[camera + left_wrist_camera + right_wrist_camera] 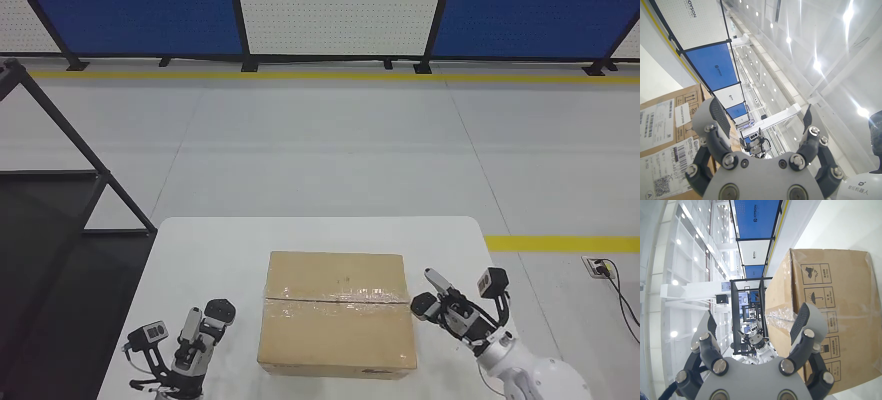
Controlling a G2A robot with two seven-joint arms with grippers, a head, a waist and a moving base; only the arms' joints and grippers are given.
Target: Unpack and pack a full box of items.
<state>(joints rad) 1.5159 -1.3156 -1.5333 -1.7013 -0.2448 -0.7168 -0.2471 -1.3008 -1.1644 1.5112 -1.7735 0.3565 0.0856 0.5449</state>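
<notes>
A brown cardboard box (338, 312) lies on the white table (210, 260), its top flaps closed and sealed with clear tape along the middle seam. My left gripper (205, 325) stands open beside the box's left side, nothing between its fingers; in the left wrist view the left gripper (761, 113) points upward next to the box (662, 121) with its shipping labels. My right gripper (447, 297) is open beside the box's right side, close to the taped seam. The right gripper (755, 321) has one pad near the box (838, 306) face printed with handling symbols.
A black metal frame (70, 175) stands off the table's left side. Blue and white partition panels (330, 25) line the far floor behind a yellow line. Bare table surface lies behind the box and at both its sides.
</notes>
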